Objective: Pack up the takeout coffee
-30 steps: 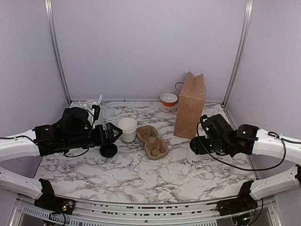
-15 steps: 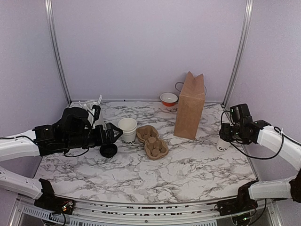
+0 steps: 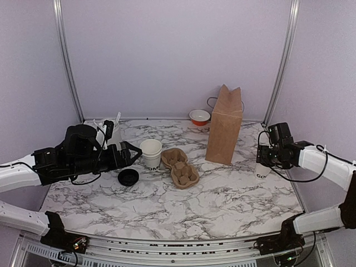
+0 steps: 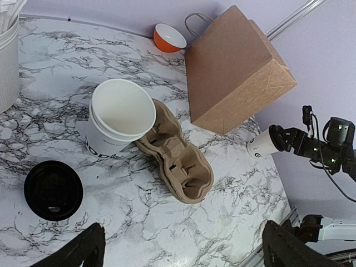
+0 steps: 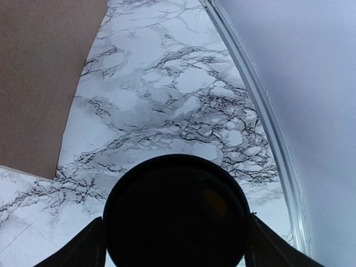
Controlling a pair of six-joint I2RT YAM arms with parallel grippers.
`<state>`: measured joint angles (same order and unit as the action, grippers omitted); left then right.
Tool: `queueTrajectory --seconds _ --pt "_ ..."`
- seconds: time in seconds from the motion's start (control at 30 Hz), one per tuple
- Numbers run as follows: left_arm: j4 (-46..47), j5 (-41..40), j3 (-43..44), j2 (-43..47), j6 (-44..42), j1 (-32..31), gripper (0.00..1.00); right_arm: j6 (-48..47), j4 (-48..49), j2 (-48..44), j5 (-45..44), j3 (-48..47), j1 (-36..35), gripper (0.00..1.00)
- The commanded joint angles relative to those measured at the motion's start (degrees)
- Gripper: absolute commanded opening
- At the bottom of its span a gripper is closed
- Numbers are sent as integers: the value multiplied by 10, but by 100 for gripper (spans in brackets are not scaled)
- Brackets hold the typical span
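The takeout coffee (image 3: 261,169), a white cup with dark lettering and a black lid, stands at the table's far right edge. My right gripper (image 3: 268,158) is over it. In the right wrist view the black lid (image 5: 177,217) fills the gap and both fingers lie against its sides. In the left wrist view the cup (image 4: 261,146) shows to the right of the brown paper bag (image 4: 233,72). My left gripper (image 3: 130,154) hangs open and holds nothing, left of a lidless white cup (image 3: 151,154).
A cardboard cup carrier (image 3: 179,167) lies mid-table beside the lidless cup (image 4: 119,119). A loose black lid (image 3: 128,177) lies near my left gripper. The paper bag (image 3: 225,125) stands upright at the back right, an orange bowl (image 3: 199,117) behind it. A white utensil holder (image 3: 111,130) stands back left.
My right arm carried the lidded cup from in front of the bag out to the right edge, where it now stays. My left gripper stayed nearly still.
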<state>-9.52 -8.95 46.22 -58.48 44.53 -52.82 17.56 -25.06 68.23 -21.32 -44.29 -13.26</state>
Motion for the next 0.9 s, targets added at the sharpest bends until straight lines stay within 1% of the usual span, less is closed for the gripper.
queueTrajectory --seconds 0.0,0.1,0.17,0.5,0.67,0.77,0.87 --pt "-8 -5 -6 18 0 2 99 5 5 -17 -13 -2 3 87" --pt "-7 -8 -8 20 2 2 99 8 -5 -25 -11 -2 3 97" --pt "-7 -8 -7 19 3 2 99 7 -12 -30 -11 -4 4 100" --pt "-7 -5 -7 14 2 2 99 -14 -63 -65 -3 -45 3 100" --pt "-7 18 -6 -19 -7 2 99 -24 -83 -91 41 -71 0 100" --pt "-6 32 -4 -55 -8 0 99 -18 -90 -101 48 -87 -23 100" --pt "-1 27 0 -95 -10 -10 99 -6 -96 -101 37 -104 -71 97"
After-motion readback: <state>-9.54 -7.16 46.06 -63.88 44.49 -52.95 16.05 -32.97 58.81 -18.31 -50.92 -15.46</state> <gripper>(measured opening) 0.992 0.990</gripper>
